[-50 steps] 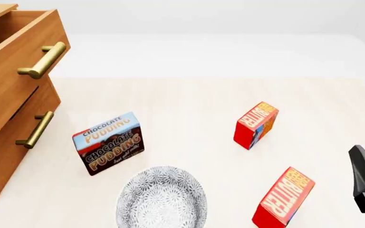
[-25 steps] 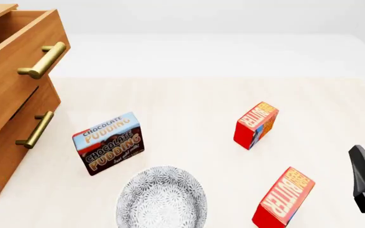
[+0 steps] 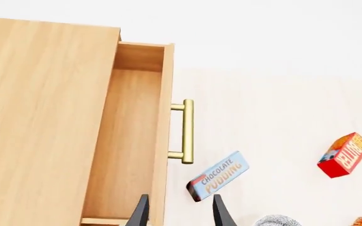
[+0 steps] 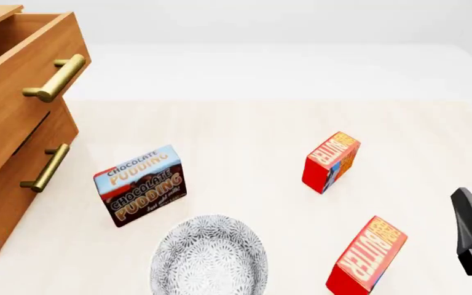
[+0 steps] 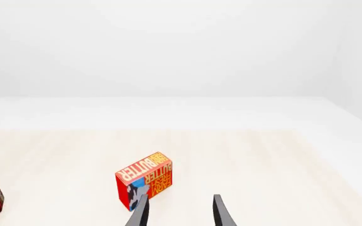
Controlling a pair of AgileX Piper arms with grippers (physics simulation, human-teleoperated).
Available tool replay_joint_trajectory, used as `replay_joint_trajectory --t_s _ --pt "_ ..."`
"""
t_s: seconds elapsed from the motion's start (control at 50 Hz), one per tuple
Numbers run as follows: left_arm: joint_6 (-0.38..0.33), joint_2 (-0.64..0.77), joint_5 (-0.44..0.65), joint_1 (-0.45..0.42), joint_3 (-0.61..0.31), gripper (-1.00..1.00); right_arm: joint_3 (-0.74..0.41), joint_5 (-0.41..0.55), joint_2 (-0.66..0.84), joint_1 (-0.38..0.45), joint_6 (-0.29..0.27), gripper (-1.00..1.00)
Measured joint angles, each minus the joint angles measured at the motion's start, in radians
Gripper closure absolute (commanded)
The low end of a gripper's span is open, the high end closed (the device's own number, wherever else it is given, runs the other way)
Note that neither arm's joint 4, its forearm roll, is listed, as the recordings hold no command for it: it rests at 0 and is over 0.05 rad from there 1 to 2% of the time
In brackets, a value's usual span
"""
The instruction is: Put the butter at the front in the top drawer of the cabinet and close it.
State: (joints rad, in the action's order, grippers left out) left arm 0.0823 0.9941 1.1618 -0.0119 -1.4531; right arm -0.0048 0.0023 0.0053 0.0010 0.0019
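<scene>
Near the bench's (image 4: 244,129) front edge sits the small red butter box (image 4: 366,255); both grippers, left gripper (image 3: 178,213) and right gripper (image 5: 178,212), gape empty, and the brown wooden top drawer (image 4: 24,80) is pulled out.

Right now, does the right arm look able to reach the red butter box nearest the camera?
Probably yes. The small red rectangular butter box stands free just left of the right claw, which is open and empty; nothing lies between them.
</scene>
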Motion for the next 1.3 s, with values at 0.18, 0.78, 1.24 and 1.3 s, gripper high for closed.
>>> replay_joint_trajectory --t_s 0.18,0.78,1.24,1.3 --pt "0.006 0.026 -0.013 0.015 -0.005 -1.00 0.000 0.000 0.000 0.000 0.000 -1.00" --pt "0.051 0.066 -0.095 0.055 0.089 -1.00 0.000 0.000 0.000 0.000 0.000 -1.00" --pt "0.086 0.104 -0.168 0.053 0.169 -1.00 0.000 0.000 0.000 0.000 0.000 -1.00" --pt "0.087 0.112 -0.174 0.047 0.174 -1.00 0.000 0.000 0.000 0.000 0.000 -1.00"
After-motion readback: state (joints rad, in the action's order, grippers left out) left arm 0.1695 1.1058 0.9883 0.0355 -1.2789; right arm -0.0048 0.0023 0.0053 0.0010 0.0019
